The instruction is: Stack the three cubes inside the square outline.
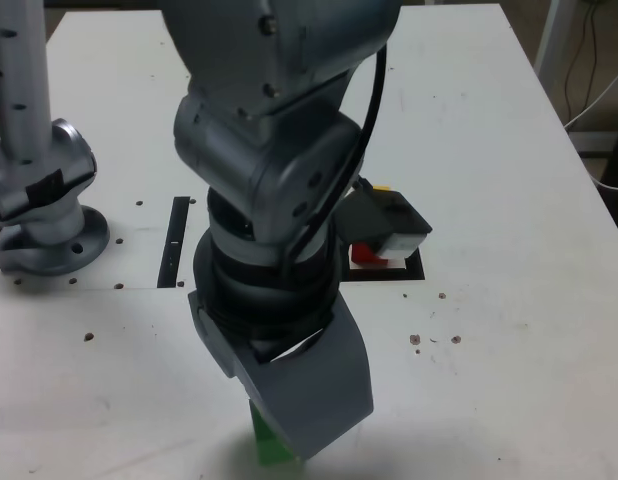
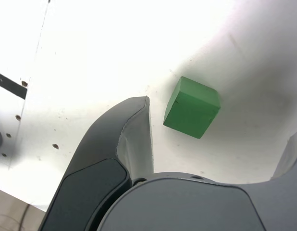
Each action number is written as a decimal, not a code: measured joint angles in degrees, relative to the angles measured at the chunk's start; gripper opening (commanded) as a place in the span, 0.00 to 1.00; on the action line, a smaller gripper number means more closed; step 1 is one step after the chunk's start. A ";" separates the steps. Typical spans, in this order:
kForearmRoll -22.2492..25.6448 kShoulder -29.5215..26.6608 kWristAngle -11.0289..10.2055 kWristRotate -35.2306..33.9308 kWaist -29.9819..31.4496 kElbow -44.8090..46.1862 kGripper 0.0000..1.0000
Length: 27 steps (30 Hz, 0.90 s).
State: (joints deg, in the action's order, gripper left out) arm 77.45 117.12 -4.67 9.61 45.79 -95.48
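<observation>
The green cube [image 2: 191, 107] lies on the white table, tilted in the wrist view. My gripper [image 2: 224, 120] hangs over it, open, one dark finger [image 2: 134, 130] just beside the cube and the other finger [image 2: 292, 154] well clear on its far side. In the exterior view the green cube [image 1: 264, 445] peeks out under the gripper [image 1: 294, 440] near the table's front edge. The red cube [image 1: 366, 255] sits in the square outline [image 1: 414, 272], mostly hidden by the wrist. A sliver of the yellow cube [image 1: 383, 187] shows above it; whether it rests on the red one I cannot tell.
A thin black strip [image 1: 176, 240] is marked on the table at the exterior view's left of the arm. The arm's grey base [image 1: 49, 225] stands at the far left. The table's right edge [image 1: 579, 150] has cables beyond it.
</observation>
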 measured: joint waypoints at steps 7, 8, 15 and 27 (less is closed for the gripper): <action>-0.66 -0.39 -1.62 1.08 0.94 1.67 1.00; -0.81 -0.50 -1.74 1.11 1.00 1.83 1.00; -1.15 -0.86 -2.64 1.50 1.41 2.06 1.00; -2.48 0.59 -3.30 1.65 2.20 2.87 0.99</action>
State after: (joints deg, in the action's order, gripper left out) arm 74.98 117.71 -7.97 11.26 47.99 -92.61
